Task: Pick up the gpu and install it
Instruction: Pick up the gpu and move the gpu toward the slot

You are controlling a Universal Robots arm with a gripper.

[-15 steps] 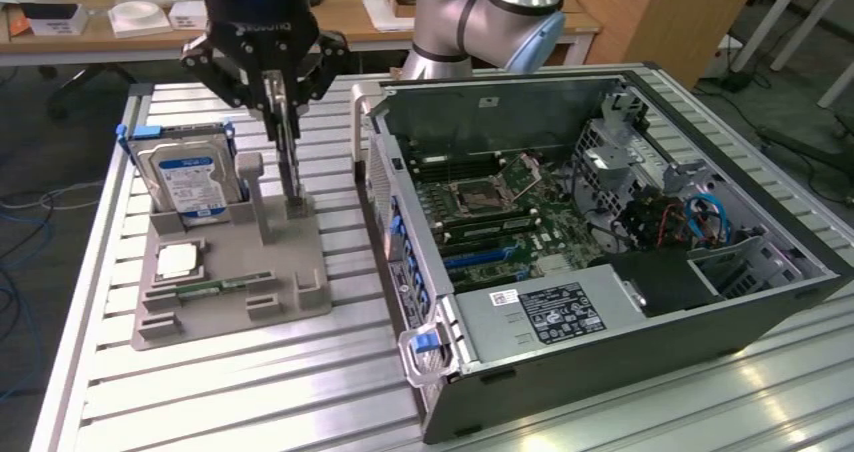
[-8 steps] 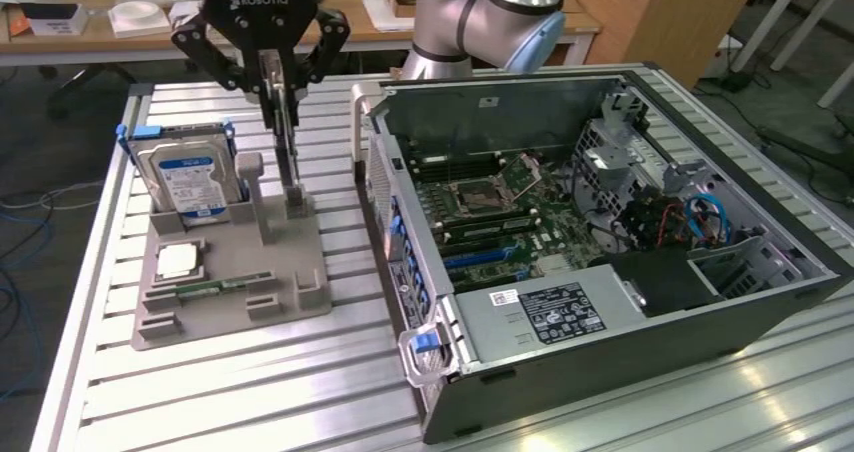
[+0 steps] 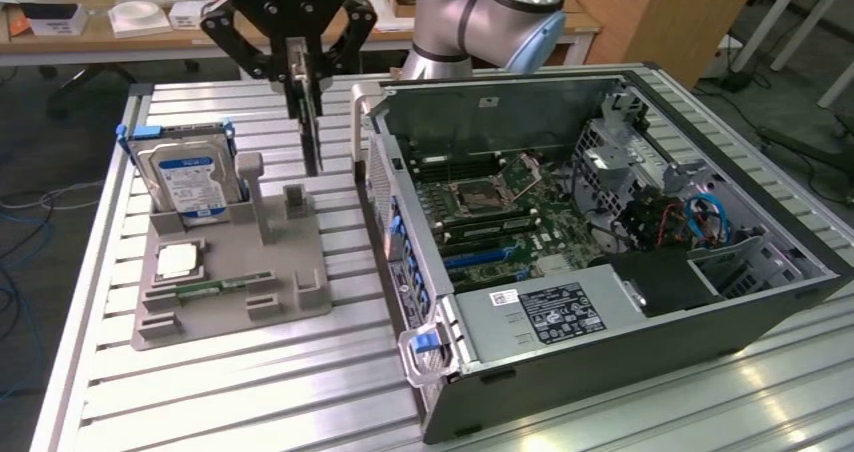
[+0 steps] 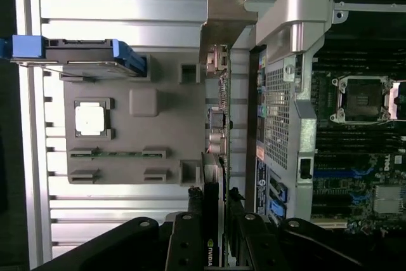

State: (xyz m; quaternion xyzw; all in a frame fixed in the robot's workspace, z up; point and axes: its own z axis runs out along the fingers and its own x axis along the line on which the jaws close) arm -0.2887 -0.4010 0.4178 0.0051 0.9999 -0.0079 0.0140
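My gripper point(image 3: 299, 70) is shut on the gpu point(image 3: 311, 127), a thin dark card that hangs edge-on below the fingers. Its lower end is well above the table, beside the open computer case point(image 3: 601, 302). In the wrist view the gpu point(image 4: 216, 125) runs as a narrow strip from between my gripper point(image 4: 214, 211) out to its silver end bracket point(image 4: 223, 20). There it lies between the grey holder tray point(image 4: 158, 138) and the case wall point(image 4: 285, 93). The motherboard point(image 3: 494, 207) lies exposed inside the case.
A blue-and-white-labelled hard drive point(image 3: 187, 177) stands upright in the tray. A square processor chip point(image 3: 178, 260) and a narrow green memory stick point(image 3: 200, 289) lie in the tray. All of this rests on a slatted aluminium table point(image 3: 267, 392), with desks behind it.
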